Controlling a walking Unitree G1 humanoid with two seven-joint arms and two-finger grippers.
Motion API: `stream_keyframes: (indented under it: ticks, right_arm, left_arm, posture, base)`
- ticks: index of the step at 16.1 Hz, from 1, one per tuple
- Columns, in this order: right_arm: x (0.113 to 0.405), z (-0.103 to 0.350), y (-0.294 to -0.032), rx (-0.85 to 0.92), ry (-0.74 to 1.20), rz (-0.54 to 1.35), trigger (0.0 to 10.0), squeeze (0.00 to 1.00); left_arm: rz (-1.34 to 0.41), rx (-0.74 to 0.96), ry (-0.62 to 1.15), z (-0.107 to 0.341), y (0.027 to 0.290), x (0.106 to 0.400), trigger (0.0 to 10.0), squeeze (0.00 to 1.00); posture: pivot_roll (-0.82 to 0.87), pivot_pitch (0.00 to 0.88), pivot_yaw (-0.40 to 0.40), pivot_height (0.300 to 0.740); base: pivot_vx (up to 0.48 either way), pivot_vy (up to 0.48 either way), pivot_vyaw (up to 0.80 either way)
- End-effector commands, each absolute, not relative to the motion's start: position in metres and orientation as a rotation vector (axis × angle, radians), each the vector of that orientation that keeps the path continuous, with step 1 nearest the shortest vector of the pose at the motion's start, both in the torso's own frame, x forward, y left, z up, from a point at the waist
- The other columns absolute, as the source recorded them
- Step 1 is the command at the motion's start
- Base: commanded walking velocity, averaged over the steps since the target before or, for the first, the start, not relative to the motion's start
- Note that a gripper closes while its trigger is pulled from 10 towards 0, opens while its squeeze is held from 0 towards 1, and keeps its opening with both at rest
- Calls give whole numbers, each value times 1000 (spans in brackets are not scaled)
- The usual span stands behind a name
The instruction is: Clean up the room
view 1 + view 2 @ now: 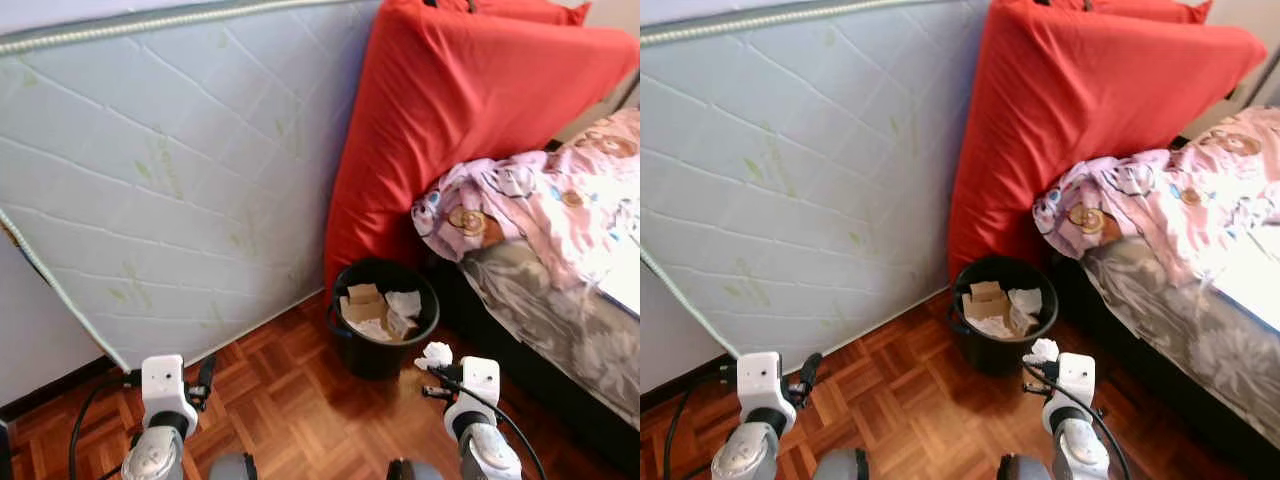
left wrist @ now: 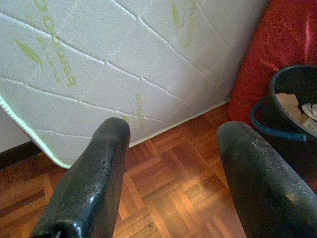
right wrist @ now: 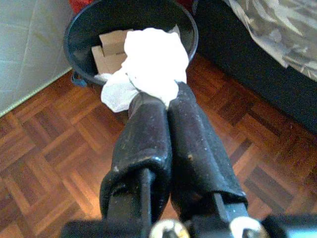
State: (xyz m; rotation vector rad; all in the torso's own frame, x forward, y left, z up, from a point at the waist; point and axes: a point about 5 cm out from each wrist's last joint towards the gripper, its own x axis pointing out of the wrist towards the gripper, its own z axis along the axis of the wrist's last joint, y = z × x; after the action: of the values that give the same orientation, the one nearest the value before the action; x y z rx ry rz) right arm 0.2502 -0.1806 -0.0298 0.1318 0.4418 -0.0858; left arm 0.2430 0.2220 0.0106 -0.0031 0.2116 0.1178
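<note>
A black bin [image 1: 383, 318] with cardboard and crumpled paper inside stands on the parquet at the foot of a red mattress [image 1: 470, 110]. My right gripper [image 3: 157, 101] is shut on a crumpled white tissue [image 3: 153, 62], held just short of the bin's near rim on its right side; the tissue [image 1: 434, 354] shows above my right wrist. Over the floor to the left of the bin, my left gripper [image 2: 171, 148] is open and holds nothing.
A white quilted mattress [image 1: 170, 170] leans against the wall on the left. A bed with a pink patterned blanket [image 1: 540, 200] and grey sheet [image 1: 560, 310] runs along the right. Bare parquet floor [image 1: 290, 400] lies between my arms.
</note>
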Motion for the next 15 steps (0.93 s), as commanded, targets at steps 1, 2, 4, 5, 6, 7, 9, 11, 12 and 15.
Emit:
stream_keyframes:
  ticks: [1,2,4,5,6,7,9,11,12,15]
  right_arm:
    - [251,-30,-181,131,451,-85,10000,0]
    - [251,-30,-181,130,455,-80,10000,0]
    - [251,-30,-180,129,459,-73,10000,0]
    - [251,-30,-180,129,459,-73,10000,0]
    - [252,-30,-179,129,461,-71,10000,0]
    - [252,-31,-178,129,464,-68,10000,0]
    - [252,-31,-178,130,464,-66,10000,0]
    - [252,-30,-177,131,465,-64,10000,0]
    - [253,-31,-176,131,469,-61,10000,0]
    - [252,-32,-174,131,482,-54,10000,0]
  left_arm:
    - [117,-7,229,8,222,242,10000,0]
    - [117,-8,229,8,222,242,10000,0]
    - [116,-9,229,8,222,242,10000,0]
    - [116,-9,229,8,222,242,10000,0]
    - [116,-8,229,8,222,243,10000,0]
    - [117,-7,229,9,222,243,10000,0]
    - [116,-6,229,9,223,243,10000,0]
    - [115,-5,228,9,223,243,10000,0]
    - [113,-4,227,9,223,244,10000,0]
    - [110,-2,227,10,224,244,10000,0]
  posture:
    - [50,0,-67,603]
    - [50,0,-67,603]
    - [50,0,-68,603]
    - [50,0,-68,603]
    - [50,0,-67,603]
    - [53,0,-66,603]
    - [52,0,-64,603]
    - [52,0,-63,603]
    - [52,0,-60,603]
    - [55,0,-60,603]
  base:
    - [300,0,0]
    - [304,0,0]
    - [302,0,0]
    - [300,0,0]
    - [300,0,0]
    - [304,0,0]
    - [309,0,0]
    - [309,0,0]
    - [307,0,0]
    - [310,0,0]
